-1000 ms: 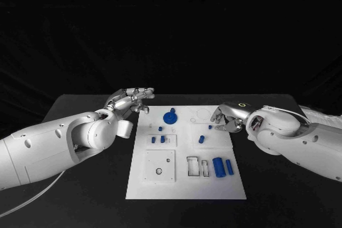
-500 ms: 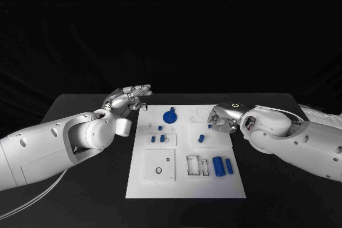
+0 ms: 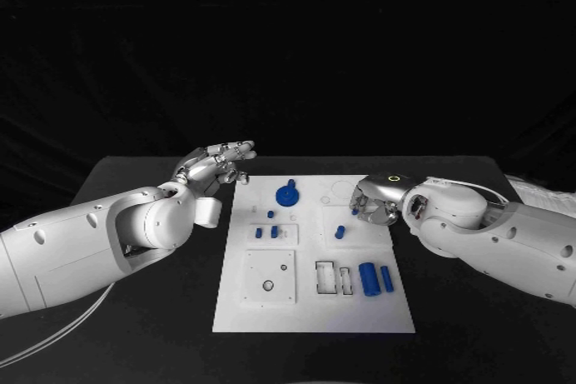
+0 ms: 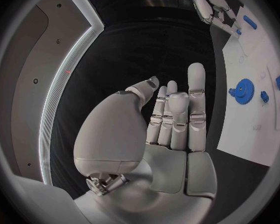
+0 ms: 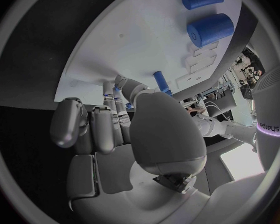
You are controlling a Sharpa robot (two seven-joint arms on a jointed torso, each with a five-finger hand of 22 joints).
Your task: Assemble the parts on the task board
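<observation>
The white task board [image 3: 312, 305] lies in the middle of the black table. A blue gear [image 3: 288, 196] stands near its far end, also seen from the left wrist as the gear [image 4: 244, 91]. My left hand [image 3: 219, 167] hovers off the board's far left corner, fingers straight and holding nothing; its palm [image 4: 168, 149] is bare. My right hand [image 3: 374, 202] hangs over the board's far right part, fingers curled, with a small blue part [image 3: 355, 207] between thumb and fingertip [image 5: 129, 104], not yet gripped. A short blue peg [image 3: 341, 231] lies just in front of it.
Two blue cylinders [image 3: 369, 280] [image 3: 386, 277] lie near the board's right edge beside rectangular slots [image 3: 326, 279]. Small blue pieces [image 3: 260, 232] [image 3: 275, 231] stand left of centre. A square plate [image 3: 269, 277] with holes fills the near left.
My right hand has barely moved, staying at the small blue part on the board. My left hand has risen a little.
</observation>
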